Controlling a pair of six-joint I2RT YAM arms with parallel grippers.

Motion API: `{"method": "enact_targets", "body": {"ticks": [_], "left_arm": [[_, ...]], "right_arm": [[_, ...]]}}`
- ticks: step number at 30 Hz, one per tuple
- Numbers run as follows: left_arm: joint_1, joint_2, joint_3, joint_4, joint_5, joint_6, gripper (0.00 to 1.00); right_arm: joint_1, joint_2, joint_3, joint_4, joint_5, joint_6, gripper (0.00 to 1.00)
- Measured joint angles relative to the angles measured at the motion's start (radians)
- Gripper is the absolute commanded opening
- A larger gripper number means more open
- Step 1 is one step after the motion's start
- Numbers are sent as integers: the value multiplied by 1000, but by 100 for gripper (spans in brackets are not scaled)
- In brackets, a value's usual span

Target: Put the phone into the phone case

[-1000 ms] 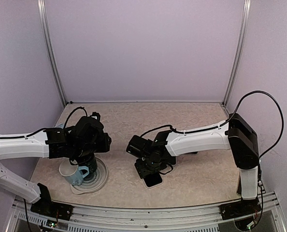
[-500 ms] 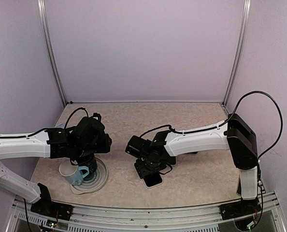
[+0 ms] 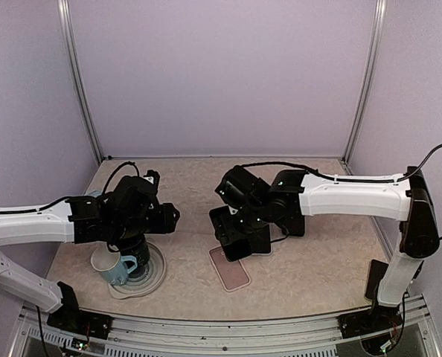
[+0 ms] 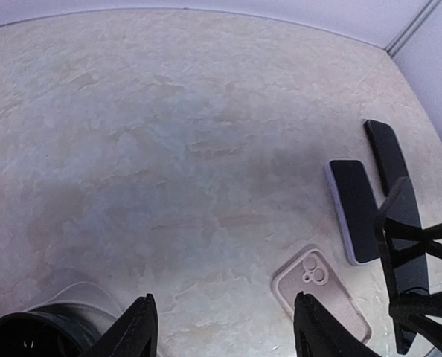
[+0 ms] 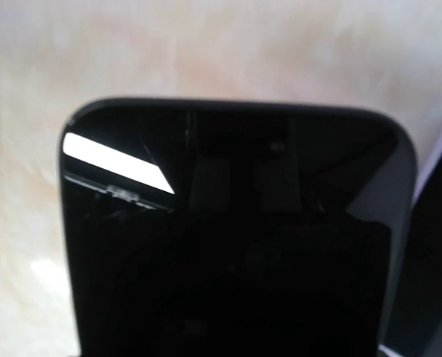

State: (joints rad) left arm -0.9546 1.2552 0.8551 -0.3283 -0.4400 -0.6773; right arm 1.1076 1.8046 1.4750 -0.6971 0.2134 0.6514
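The empty pink phone case [image 3: 230, 268] lies open side up on the table, its camera cut-out at the far end; it also shows in the left wrist view [image 4: 321, 294]. My right gripper [image 3: 239, 239] is shut on a black phone [image 3: 234, 234] and holds it above the table, just behind the case. The phone's dark screen [image 5: 236, 223] fills the right wrist view and hides the fingers. My left gripper [image 3: 169, 217] is open and empty, left of the case; its fingertips [image 4: 143, 327] frame the bottom of its own view.
A light blue mug [image 3: 120, 269] stands on a white plate [image 3: 152, 277] under my left arm. A second phone with a lavender edge [image 4: 353, 210] and a dark slab [image 4: 385, 152] lie on the table behind the case.
My right gripper has risen and moved back from the table with the black phone. The pink case, covered before, now lies bare. The left arm has barely moved.
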Motion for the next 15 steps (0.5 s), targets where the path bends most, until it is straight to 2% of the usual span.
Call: {"method": "enact_targets", "body": {"ticks": [5, 9, 15], "left_arm": [[0, -57, 0, 116, 98, 40, 66], [0, -67, 0, 165, 122, 48, 66], [0, -52, 0, 163, 119, 47, 66]], "right_arm": [[-24, -27, 20, 4, -6, 9, 35], [-24, -30, 5, 21, -7, 16, 30], [18, -43, -167, 151, 39, 20, 30]]}}
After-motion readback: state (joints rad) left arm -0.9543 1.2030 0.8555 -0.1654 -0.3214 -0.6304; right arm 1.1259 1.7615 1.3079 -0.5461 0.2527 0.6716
